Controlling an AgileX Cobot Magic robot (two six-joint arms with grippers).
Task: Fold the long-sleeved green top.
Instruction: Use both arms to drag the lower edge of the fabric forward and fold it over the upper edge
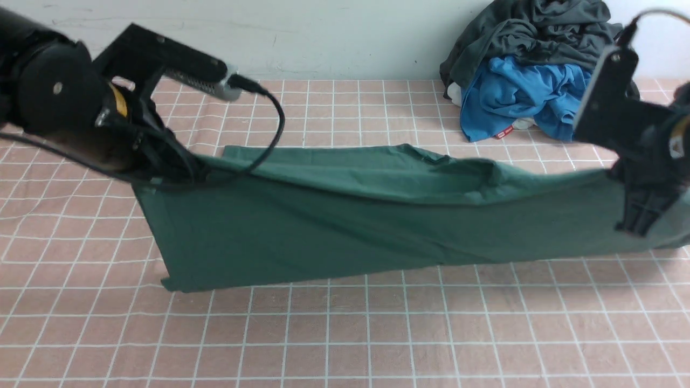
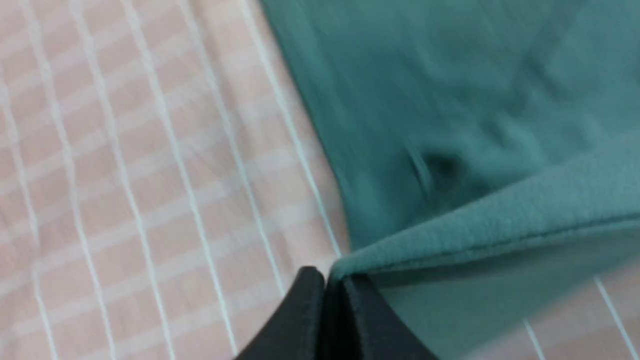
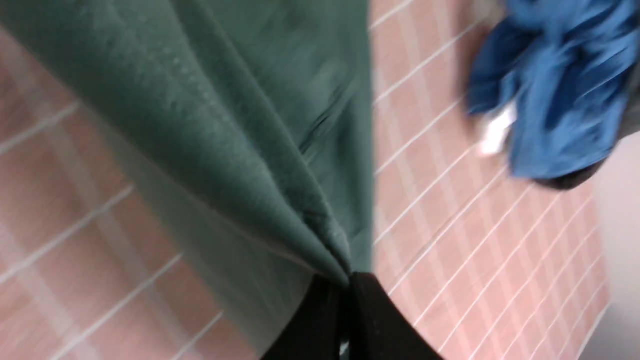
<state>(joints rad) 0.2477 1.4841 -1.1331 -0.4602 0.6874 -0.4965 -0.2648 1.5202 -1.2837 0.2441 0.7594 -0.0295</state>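
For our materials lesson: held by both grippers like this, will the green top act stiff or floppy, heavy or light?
Probably floppy: the top sags between the left gripper and right gripper. Likely light: thin cloth hangs from two small pinches, part of it still resting on the table. Creases fanning from each pinch suggest it bunches easily.

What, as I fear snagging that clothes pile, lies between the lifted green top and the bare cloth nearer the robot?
Nothing visible. The left gripper and right gripper pinch the green top; the clothes pile sits beyond it, far right.
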